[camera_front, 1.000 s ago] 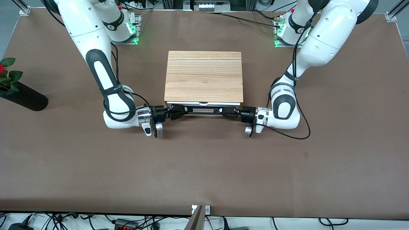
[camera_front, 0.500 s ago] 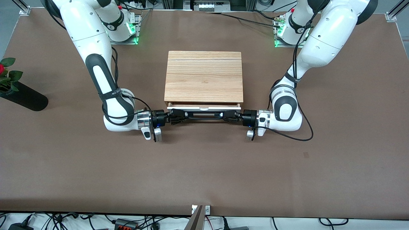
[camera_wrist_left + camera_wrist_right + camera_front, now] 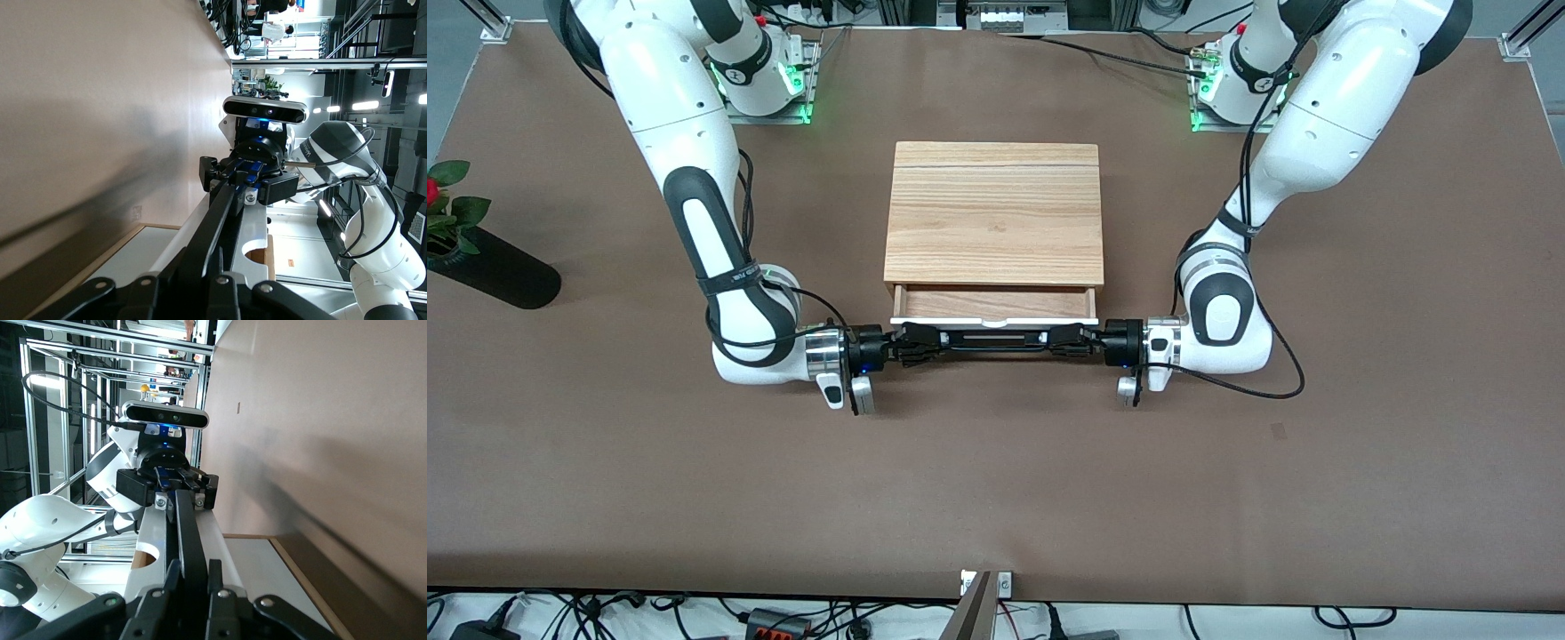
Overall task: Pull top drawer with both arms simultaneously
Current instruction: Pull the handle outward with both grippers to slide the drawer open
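The top drawer of the wooden cabinet stands partly out, with its light wood bottom showing above the white front panel. Its black bar handle runs along the side nearest the front camera. My right gripper is shut on the handle at the end toward the right arm's end of the table. My left gripper is shut on the other end. In the left wrist view my left gripper clamps the handle. In the right wrist view my right gripper clamps the handle.
A black vase with a red rose lies at the table's edge toward the right arm's end. Brown table surface stretches between the drawer and the front camera.
The drawer has slid out of the cabinet toward the front camera, from barely open to showing its wood bottom. Both grippers moved with the handle the same way.
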You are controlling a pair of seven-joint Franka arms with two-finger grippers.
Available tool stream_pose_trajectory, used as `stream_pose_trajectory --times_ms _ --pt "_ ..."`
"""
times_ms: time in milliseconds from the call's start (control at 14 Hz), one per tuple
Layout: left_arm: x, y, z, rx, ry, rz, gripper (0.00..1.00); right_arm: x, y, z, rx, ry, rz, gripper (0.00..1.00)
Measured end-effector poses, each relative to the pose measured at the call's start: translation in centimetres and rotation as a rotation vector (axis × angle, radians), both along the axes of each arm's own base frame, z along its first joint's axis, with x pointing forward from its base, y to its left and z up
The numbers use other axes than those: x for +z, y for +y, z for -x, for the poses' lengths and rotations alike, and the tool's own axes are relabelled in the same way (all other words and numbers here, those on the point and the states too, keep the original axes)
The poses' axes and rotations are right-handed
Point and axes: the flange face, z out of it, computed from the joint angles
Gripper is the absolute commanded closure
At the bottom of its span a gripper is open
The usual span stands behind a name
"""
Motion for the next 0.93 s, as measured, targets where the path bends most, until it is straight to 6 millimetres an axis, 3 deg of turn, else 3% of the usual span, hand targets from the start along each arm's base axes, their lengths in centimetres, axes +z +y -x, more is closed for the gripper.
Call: stream_pose_trajectory --times_ms 429,500,571,643,857,929 --pt "0.1 0.1 -0.8 0.014 -0.015 -0.006 0.86 0.0 0.0 -1.0 -0.006 -0.012 -0.005 0.79" --pt "0.1 0.1 -0.8 0.015 -0.016 -0.007 0.86 0.0 0.0 -1.1 -0.008 -0.014 -0.004 0.66" --pt "0.1 0.1 -0.9 0.016 -0.017 -0.008 0.86 0.0 0.0 -1.1 -0.010 -0.016 -0.003 0.39" --pt "0.1 0.1 -0.9 0.016 -0.017 -0.008 0.86 0.0 -0.1 -1.1 -0.011 -0.016 -0.002 0.04" --pt "0.1 0.2 -0.9 0.017 -0.017 -0.008 0.83 -0.6 -1.1 -1.7 -0.039 -0.020 0.020 0.00" --pt "0.1 0.2 -0.9 0.017 -0.018 -0.009 0.66 -0.6 -1.7 -2.0 -0.051 -0.023 0.026 0.00"
